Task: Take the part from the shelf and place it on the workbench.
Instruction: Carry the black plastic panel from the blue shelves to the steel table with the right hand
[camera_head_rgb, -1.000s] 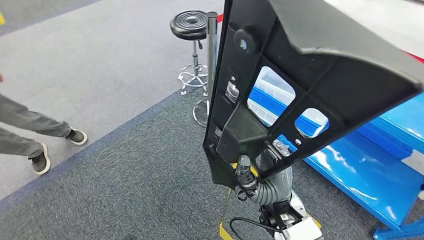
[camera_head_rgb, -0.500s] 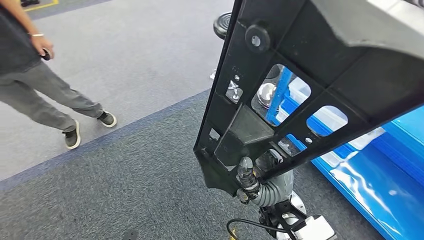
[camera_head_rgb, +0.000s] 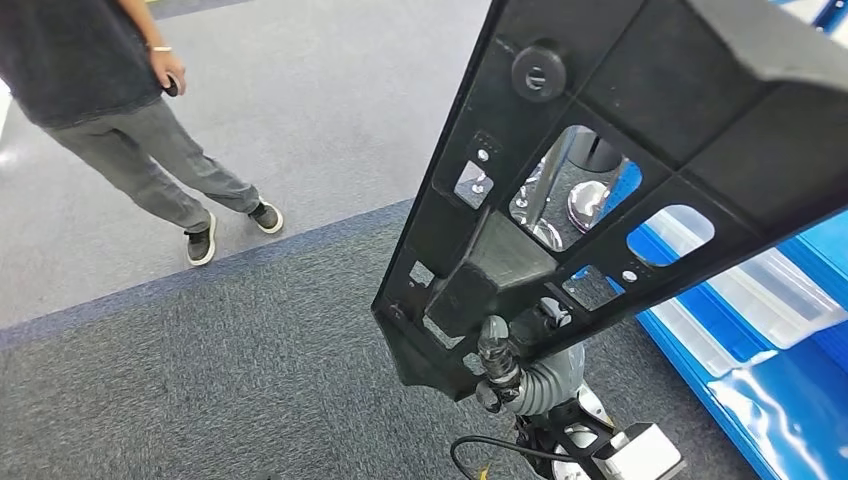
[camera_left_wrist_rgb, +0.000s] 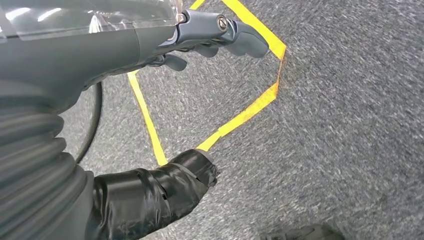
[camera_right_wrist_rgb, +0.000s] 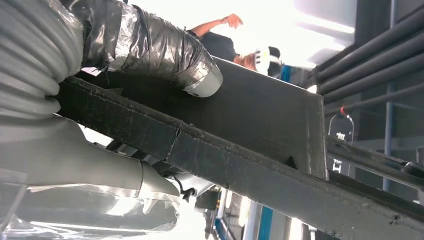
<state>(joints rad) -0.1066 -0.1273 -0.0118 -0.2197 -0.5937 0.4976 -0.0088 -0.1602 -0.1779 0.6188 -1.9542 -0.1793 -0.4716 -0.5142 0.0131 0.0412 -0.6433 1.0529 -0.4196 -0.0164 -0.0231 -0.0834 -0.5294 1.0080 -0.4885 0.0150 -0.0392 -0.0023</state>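
A big black moulded plastic part (camera_head_rgb: 640, 130) with several cut-out windows stands tilted up in front of me in the head view. My right hand (camera_head_rgb: 510, 365) grips it at its lower end from below. In the right wrist view the tape-wrapped thumb (camera_right_wrist_rgb: 150, 50) presses on the part's flat black face (camera_right_wrist_rgb: 260, 120), with the other fingers under its edge. My left hand (camera_left_wrist_rgb: 100, 55) hangs over grey carpet, fingers apart from the black-taped thumb, holding nothing.
A person (camera_head_rgb: 120, 90) in grey trousers stands at the left on the lighter floor. A blue shelf (camera_head_rgb: 790, 400) with clear bins (camera_head_rgb: 770, 290) lies at the right. A stool's chrome base (camera_head_rgb: 585, 205) shows through the part's windows. Yellow tape (camera_left_wrist_rgb: 250, 107) marks the carpet.
The whole picture has shifted, so the camera has turned: the person has come further into view, the stool now sits behind the part, the shelf has slid right. My grip on the part is unchanged.
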